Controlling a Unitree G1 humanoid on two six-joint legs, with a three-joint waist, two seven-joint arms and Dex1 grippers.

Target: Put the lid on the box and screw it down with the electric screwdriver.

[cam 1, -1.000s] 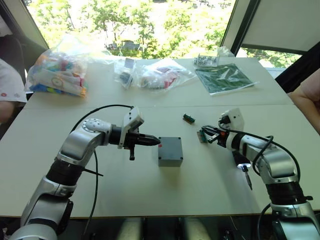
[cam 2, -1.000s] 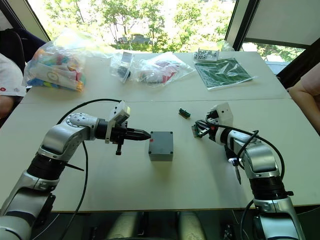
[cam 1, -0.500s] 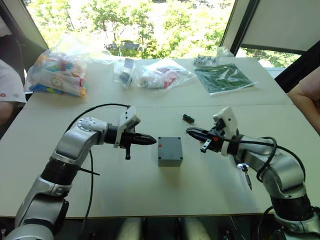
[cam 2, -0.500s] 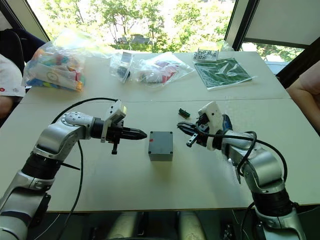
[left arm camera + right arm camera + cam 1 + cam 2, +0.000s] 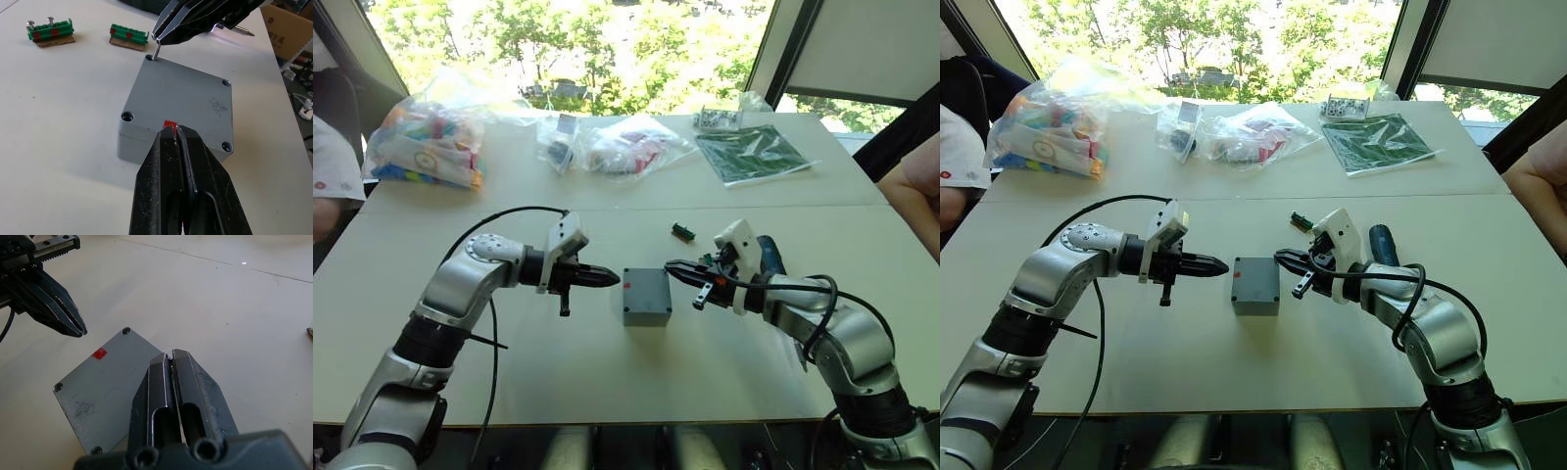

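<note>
The grey box stands mid-table with the lid lying on top; the lid has a hole in each corner and a red mark near one edge. My left gripper is shut and empty, its tip right at the lid's left edge by the red mark. My right gripper is shut on a small metal screw, held just over the lid's far corner hole. The electric screwdriver lies on the table behind my right forearm, partly hidden by it. Its bit points away from the box.
Two green terminal blocks lie just beyond the box. Plastic bags of parts and a green circuit board sit at the table's far side. People sit at the left and right edges.
My right gripper has swung left from near the terminal block to the box's far corner, carrying the screw. This uncovered the screwdriver's body. The left gripper drew back slightly from the box.
</note>
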